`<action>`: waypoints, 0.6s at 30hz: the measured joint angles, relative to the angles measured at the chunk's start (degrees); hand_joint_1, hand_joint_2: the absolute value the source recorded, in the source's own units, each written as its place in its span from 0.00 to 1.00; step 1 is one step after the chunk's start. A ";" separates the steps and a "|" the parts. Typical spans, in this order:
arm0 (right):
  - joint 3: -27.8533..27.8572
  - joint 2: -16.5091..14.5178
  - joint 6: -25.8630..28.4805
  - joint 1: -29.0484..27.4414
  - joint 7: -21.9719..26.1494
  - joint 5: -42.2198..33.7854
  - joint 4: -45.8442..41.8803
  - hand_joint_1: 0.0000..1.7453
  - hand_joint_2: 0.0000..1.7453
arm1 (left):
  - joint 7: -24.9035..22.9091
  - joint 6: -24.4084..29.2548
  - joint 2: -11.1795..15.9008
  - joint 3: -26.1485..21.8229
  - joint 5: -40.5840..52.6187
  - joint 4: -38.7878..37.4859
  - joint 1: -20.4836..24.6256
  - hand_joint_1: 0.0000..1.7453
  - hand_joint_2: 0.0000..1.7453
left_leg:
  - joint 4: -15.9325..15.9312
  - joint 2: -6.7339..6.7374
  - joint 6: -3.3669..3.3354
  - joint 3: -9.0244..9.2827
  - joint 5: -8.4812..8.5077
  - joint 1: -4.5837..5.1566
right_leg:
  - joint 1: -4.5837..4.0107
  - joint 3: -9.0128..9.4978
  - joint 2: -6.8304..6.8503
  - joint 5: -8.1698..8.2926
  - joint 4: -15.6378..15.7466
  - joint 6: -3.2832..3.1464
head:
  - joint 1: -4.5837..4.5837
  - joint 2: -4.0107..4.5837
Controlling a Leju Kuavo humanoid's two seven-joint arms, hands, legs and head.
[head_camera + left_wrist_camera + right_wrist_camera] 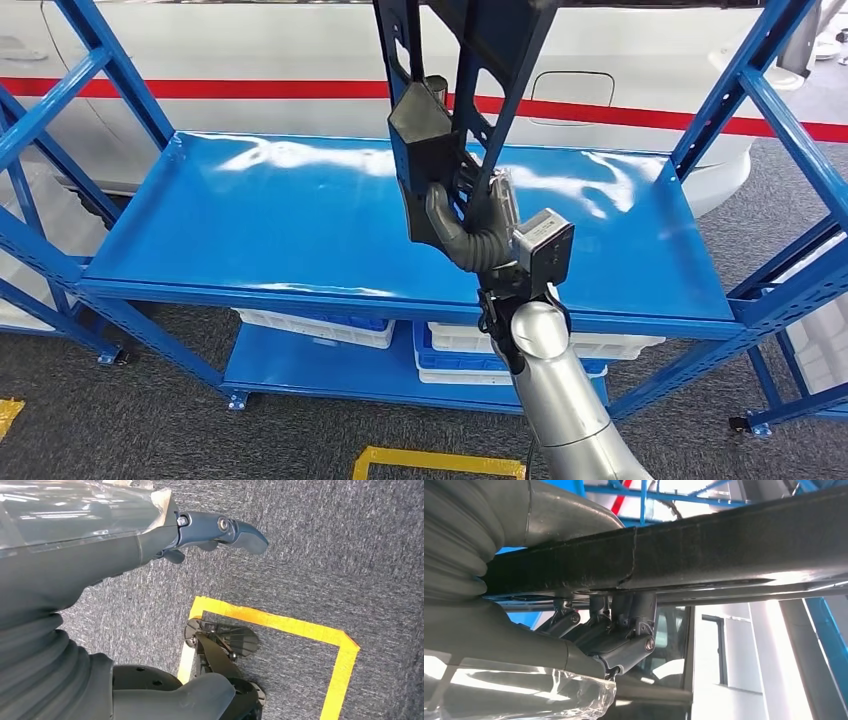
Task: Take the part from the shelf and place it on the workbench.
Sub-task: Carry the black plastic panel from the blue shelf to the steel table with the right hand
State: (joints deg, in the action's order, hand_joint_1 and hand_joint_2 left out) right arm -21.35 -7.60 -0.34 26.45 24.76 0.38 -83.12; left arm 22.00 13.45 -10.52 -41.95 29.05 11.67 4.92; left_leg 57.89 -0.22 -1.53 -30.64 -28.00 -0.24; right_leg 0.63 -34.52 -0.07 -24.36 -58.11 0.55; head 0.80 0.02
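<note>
- Right hand (470, 225) clamps its fingers (624, 630) round a bar of the black part (450, 110), gripping low so the long frame rises toward twelve o'clock, clear above the blue shelf (250, 220).
- Left hand (150, 545) hangs over grey carpet, fingers apart, holding nothing; likely spare for this lift.
- Workbench is not visible.

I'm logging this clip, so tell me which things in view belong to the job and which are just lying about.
Job:
part, black, lifted above the shelf
right hand, gripping the part
shelf, blue

Lying about:
white bins on the lower shelf
car behind
yellow floor tape
left hand, holding nothing
</note>
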 joint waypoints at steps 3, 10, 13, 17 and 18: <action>0.04 0.18 0.24 -0.20 0.01 0.05 -0.24 1.00 1.00 | 0.19 -0.26 -0.05 0.01 0.26 -0.01 0.03 0.00 1.00 | -1.32 0.37 -1.05 -0.33 1.45 -0.31 | -0.21 -1.78 0.01 -2.23 -3.03 0.22 | -0.14 -0.01; 0.47 1.01 0.38 -1.43 -0.10 0.37 -0.80 1.00 1.00 | 0.55 -0.73 -0.14 0.01 0.52 -0.02 -0.04 0.00 1.00 | -1.17 0.52 -1.19 -2.60 3.24 -0.37 | 0.72 -1.11 0.09 -6.05 -9.20 1.80 | -0.36 -0.02; 0.59 1.06 0.38 -1.45 -0.11 0.46 -1.33 1.00 1.00 | 0.60 -0.75 -0.16 0.01 0.52 -0.02 -0.03 0.00 1.00 | -0.38 0.51 -0.40 -3.36 3.49 -0.05 | 0.63 4.35 -0.06 -4.17 -0.27 2.01 | -0.30 -0.02; 0.80 1.06 0.38 -1.59 -0.12 0.51 -1.61 1.00 1.00 | 0.64 -0.75 -0.16 0.03 0.52 -0.02 -0.07 0.00 1.00 | 1.01 0.32 0.74 -4.49 2.78 -0.27 | 0.93 3.69 -0.19 -3.59 0.23 0.51 | -0.11 -0.01; 0.83 1.04 0.38 -1.56 -0.11 0.51 -1.67 1.00 1.00 | 0.64 -0.75 -0.16 0.03 0.52 -0.02 -0.09 0.00 1.00 | 2.80 0.28 1.04 -5.32 1.21 -0.44 | 1.11 3.45 -0.14 -3.26 0.30 -0.05 | -0.07 -0.01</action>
State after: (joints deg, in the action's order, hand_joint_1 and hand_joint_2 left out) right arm -20.52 -6.56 0.04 24.88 24.64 0.90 -84.79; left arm 22.64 12.70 -10.68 -41.92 29.57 11.65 4.83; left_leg 60.68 0.06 -0.50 -35.96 -26.79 -0.68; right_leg 1.74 -31.07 -0.20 -27.63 -57.81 0.50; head 0.73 0.01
